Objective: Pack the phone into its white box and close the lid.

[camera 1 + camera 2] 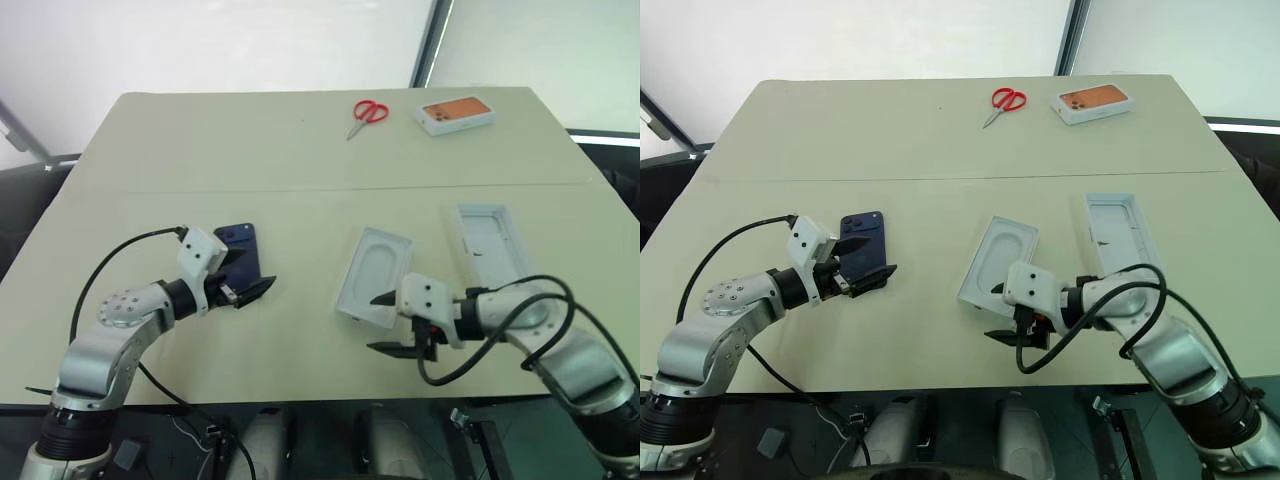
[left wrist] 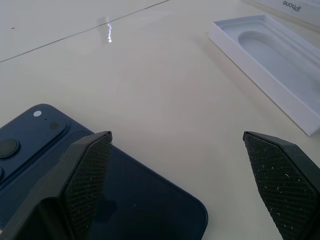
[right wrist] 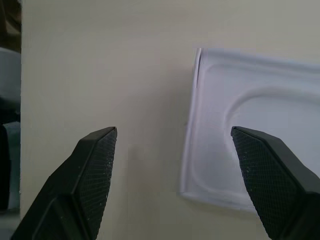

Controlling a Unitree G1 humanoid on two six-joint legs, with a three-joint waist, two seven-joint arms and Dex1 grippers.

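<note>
The phone lies back up on the table, dark navy, its camera cluster showing. My left gripper is open just at the phone's near end, one finger over its edge, nothing held. The white box with an oval recess lies at the middle. My right gripper stands open at the box's near corner, holding nothing. The lid lies open side up to the right, pale inside. The white box is in plain view.
Red scissors and an orange-topped white box lie at the table's far edge. A seam runs across the tabletop. Bare table lies between the phone and the open box. The near table edge is close under both arms.
</note>
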